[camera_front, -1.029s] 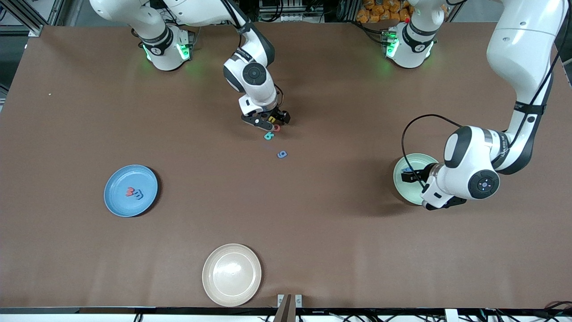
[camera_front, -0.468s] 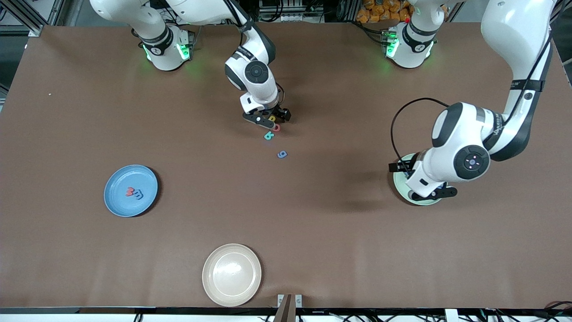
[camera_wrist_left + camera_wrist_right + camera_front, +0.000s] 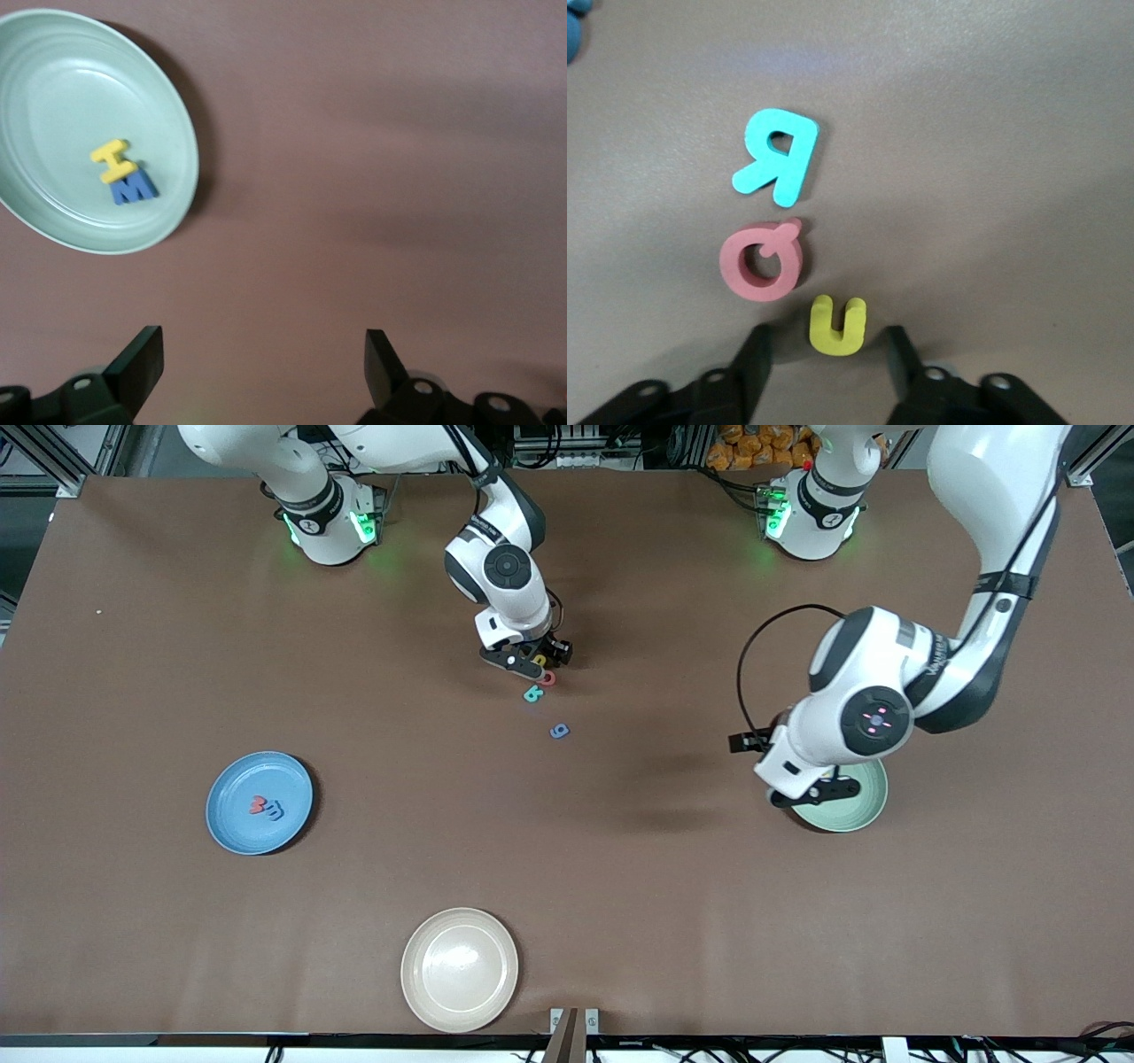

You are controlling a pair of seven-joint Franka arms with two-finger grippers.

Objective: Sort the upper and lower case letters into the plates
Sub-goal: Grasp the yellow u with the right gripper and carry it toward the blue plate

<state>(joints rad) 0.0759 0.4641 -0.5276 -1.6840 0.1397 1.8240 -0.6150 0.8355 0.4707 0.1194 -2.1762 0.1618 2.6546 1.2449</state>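
— Grippers, where are they?
— Right gripper is low at the table, at twelve o'clock from the table's middle. Its fingers stand apart on either side of a yellow u, not clamped. Left gripper hangs over bare table beside the pale green plate, fingers wide apart, holding nothing.
— Other letters?
— A red Q and a teal R lie next to the u. A blue letter lies nearer the camera. The green plate, at four o'clock, holds a yellow I touching a blue M. The blue plate, at eight o'clock, holds a red letter and a blue one.
— Cream plate?
— Six o'clock.
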